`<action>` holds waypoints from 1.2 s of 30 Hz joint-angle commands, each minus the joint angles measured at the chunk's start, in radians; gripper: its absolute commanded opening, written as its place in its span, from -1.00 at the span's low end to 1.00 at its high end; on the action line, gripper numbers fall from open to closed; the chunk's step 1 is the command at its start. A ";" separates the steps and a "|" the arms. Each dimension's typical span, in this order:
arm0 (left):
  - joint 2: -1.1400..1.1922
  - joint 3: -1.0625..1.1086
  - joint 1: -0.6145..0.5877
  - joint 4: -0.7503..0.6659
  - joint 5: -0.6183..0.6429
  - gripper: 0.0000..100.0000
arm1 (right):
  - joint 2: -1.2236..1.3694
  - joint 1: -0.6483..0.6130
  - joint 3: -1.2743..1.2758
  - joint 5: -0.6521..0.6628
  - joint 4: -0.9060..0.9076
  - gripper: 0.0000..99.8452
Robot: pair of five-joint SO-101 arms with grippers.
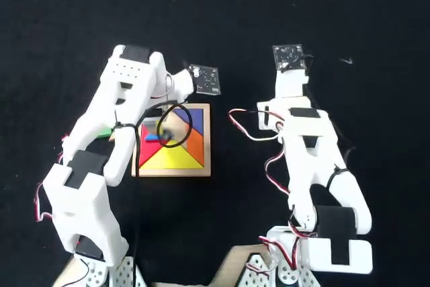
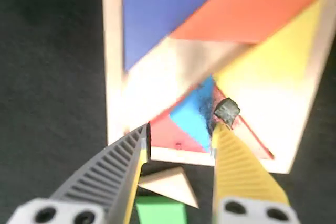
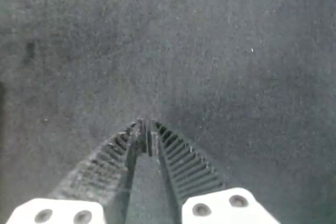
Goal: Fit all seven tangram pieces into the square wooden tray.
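Black cloth surrounds the clenched right hand; the left hand gapes at the tray rim.

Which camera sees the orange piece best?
The left wrist view: the orange piece lies close and whole in the tray. The high view has it small and far. The right wrist view faces black table.
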 commanded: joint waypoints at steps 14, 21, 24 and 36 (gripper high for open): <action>-0.127 0.027 0.004 0.081 -0.020 -0.60 | -0.002 0.008 -0.047 0.000 -0.035 -0.98; -0.071 0.068 0.007 -0.127 0.081 -0.60 | -0.002 0.006 -0.045 0.000 -0.035 -0.98; -0.026 0.059 0.010 -0.126 0.060 -0.60 | -0.002 0.006 -0.045 0.000 -0.035 -0.98; -0.003 0.058 -0.007 -0.124 0.020 -0.60 | -0.002 -0.009 -0.044 0.002 -0.037 -0.98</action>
